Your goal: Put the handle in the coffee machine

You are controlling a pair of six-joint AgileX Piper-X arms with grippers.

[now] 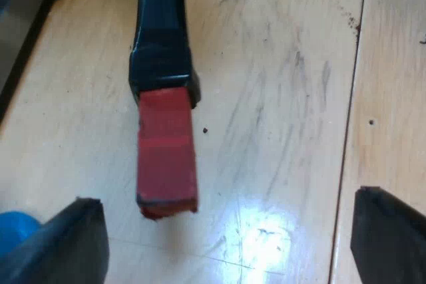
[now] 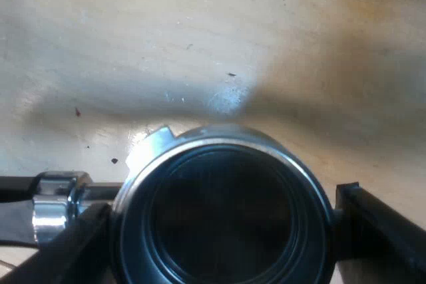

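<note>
Jaws: our right gripper (image 2: 223,204) clamps the metal holder (image 2: 219,141); our left gripper (image 1: 229,201) gapes wide, empty, by its red end (image 1: 166,151).

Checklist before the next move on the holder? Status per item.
1. Right gripper grip: fingers sit against both sides of the metal holder at its basket: ok.
2. Left gripper open, fingers wide apart: ok.
3. Left gripper clear of the handle's red end, which points between its fingers untouched: ok.
4. Basket contents: the inside is dark: cannot tell.
5. Holder lifted off the wooden table: cannot tell.
6. Blue thing by a left finger, contact: cannot tell.
</note>
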